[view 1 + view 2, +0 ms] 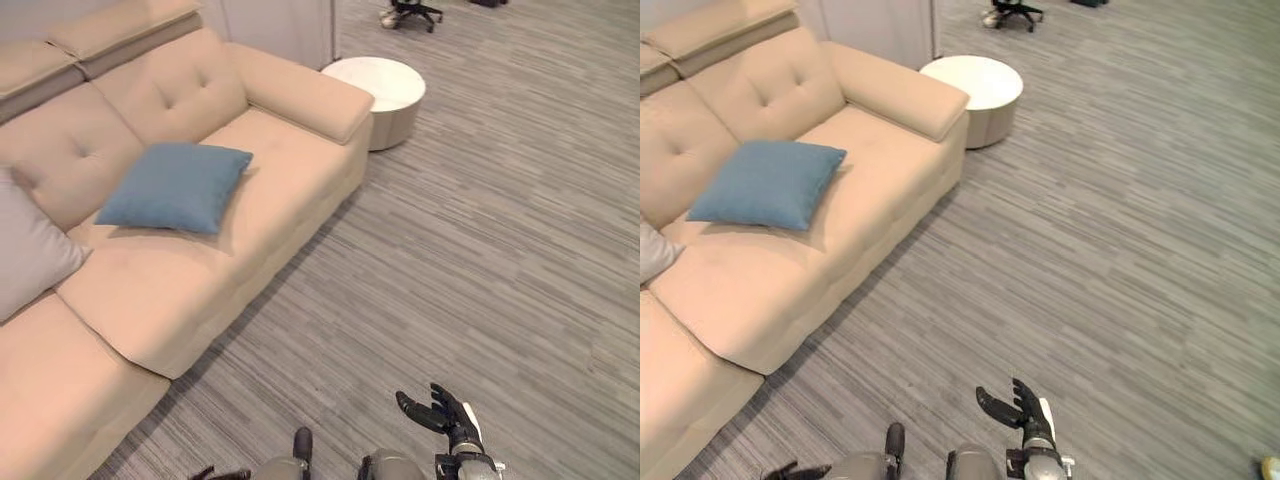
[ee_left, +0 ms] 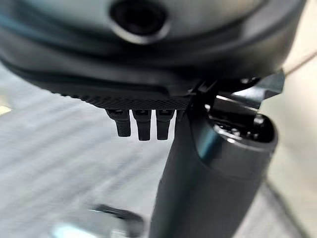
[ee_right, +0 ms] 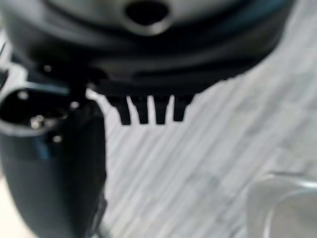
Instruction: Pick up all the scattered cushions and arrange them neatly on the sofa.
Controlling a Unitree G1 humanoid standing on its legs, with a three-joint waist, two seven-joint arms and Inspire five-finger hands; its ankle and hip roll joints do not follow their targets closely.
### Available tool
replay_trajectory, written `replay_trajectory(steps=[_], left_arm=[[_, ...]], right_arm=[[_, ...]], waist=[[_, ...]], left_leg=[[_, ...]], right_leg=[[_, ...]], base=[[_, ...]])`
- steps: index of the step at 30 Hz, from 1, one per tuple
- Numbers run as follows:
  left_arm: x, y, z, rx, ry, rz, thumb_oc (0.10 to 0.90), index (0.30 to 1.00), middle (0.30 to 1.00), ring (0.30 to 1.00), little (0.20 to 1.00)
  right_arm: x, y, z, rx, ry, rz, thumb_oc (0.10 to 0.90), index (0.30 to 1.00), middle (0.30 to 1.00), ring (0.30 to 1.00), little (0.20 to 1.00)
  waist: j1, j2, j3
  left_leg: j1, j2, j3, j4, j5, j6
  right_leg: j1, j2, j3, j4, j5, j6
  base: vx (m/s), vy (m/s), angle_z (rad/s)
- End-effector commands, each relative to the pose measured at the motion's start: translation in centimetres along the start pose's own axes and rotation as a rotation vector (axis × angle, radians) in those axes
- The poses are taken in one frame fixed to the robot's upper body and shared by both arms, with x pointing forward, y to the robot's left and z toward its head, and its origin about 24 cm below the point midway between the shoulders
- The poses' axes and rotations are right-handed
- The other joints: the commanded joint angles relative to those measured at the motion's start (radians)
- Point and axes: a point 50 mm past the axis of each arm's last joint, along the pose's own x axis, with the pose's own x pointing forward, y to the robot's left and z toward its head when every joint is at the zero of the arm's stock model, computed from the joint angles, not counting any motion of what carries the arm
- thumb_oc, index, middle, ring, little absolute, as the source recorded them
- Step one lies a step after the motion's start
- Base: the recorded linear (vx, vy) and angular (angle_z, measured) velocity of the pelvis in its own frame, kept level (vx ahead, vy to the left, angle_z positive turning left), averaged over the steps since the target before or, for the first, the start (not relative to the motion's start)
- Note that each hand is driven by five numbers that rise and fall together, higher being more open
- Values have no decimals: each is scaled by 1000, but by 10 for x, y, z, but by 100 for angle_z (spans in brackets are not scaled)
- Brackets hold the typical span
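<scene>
Right hand [image 1: 447, 413] hangs low over the grey carpeted floor [image 1: 480, 230], near the bottom edge of the head views, with fingers spread loosely and nothing between them. Its own wrist view confirms the finding: fingertips [image 3: 148, 110] stand in a straight row above the striped floor, holding nothing. Left hand [image 2: 208, 163] appears in its wrist view with fingertips [image 2: 143, 130] likewise extended in a row over the floor, and no object in the grasp; a beige surface shows at one edge of that view.

Beige sofa [image 1: 260, 170] occupies the robot's left side of the scene, running from the near corner to the far armrest. One blue cushion [image 1: 177, 186] lies flat on the sofa seat, its far corners touching the tufted backrest. One grey cushion [image 1: 28, 248] leans against the backrest nearer the robot, apart from the blue one. Both cushions rest on the sofa, well apart from either hand.

Round white side table [image 1: 383, 95] stands on the floor just beyond the sofa's far armrest. Base of a wheeled office chair [image 1: 412, 13] shows at the far edge of the floor.
</scene>
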Motion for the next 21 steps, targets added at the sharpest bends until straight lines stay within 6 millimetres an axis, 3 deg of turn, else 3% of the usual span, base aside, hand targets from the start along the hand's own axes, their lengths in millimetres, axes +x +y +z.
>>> replay_trajectory(steps=[1,3,4,6,7,8,10,12,15,17,21], left_arm=[[-3,6,-28,29,91,23,800,900,900,900,900],[-4,6,-31,40,103,19,800,900,900,900,900],[-5,8,-38,71,129,17,800,900,900,900,900],[-7,11,-46,62,158,24,800,900,900,900,900],[-7,11,-49,24,165,20,800,900,900,900,900],[-7,8,-45,-9,156,16,800,900,900,900,900],[-5,4,-39,-25,139,9,800,900,900,900,900],[-5,3,-36,-36,133,14,800,900,900,900,900],[-5,4,-37,-51,131,15,800,900,900,900,900],[-5,5,-36,-60,128,15,800,900,900,900,900],[-5,10,-38,-86,130,35,800,900,900,900,900]], right_arm=[[2,-14,27,41,-138,-45,800,900,900,900,900],[2,-14,26,35,-138,-42,800,900,900,900,900],[0,-17,25,35,-133,-50,800,900,900,900,900],[-2,-13,20,50,-118,-35,800,900,900,900,900],[-3,-14,18,49,-119,-29,800,900,900,900,900],[-1,-16,21,46,-125,-30,800,900,900,900,900],[1,-22,26,48,-136,-55,800,900,900,900,900],[0,-25,25,76,-133,-70,800,900,900,900,900],[1,-30,27,88,-141,-86,800,900,900,900,900],[1,-32,25,95,-130,-97,800,900,900,900,900],[2,-33,19,105,-99,-125,800,900,900,900,900]], waist=[[-19,10,-3],[-29,16,-2],[-42,5,-12],[-46,2,-14],[-44,0,-18],[-44,-2,1],[-37,-23,45],[-32,-23,52],[-7,-16,31],[12,-5,19],[52,-2,14]], left_leg=[[81,71,-9,88,-201,-90],[113,90,-25,77,-213,-103],[146,100,-37,85,-244,-122],[145,103,-45,117,-243,-129],[101,143,-42,277,-157,-157],[12,157,-49,455,-103,-161],[-104,175,5,659,-78,-128],[-138,223,105,619,-83,-125],[-201,198,185,431,-106,-121],[-233,210,244,266,-53,-128],[-290,232,368,106,18,-153]], right_leg=[[13,-45,24,-241,187,51],[-5,-72,8,-277,211,62],[-3,-113,-5,-327,230,80],[13,-108,1,-314,241,81],[44,-84,5,-305,247,68],[55,-70,-5,-288,239,44],[106,-53,-38,-293,214,-8],[151,-39,-75,-305,183,-25],[204,-32,-112,-337,151,-21],[237,-15,-136,-345,121,-18],[355,21,-172,-335,15,-23]], base=[[448,-285,37],[340,-264,44],[320,-290,34],[287,-296,54],[169,-326,76],[174,-438,67],[48,-337,48],[217,-204,49],[337,-24,42],[412,43,38],[422,56,21]])
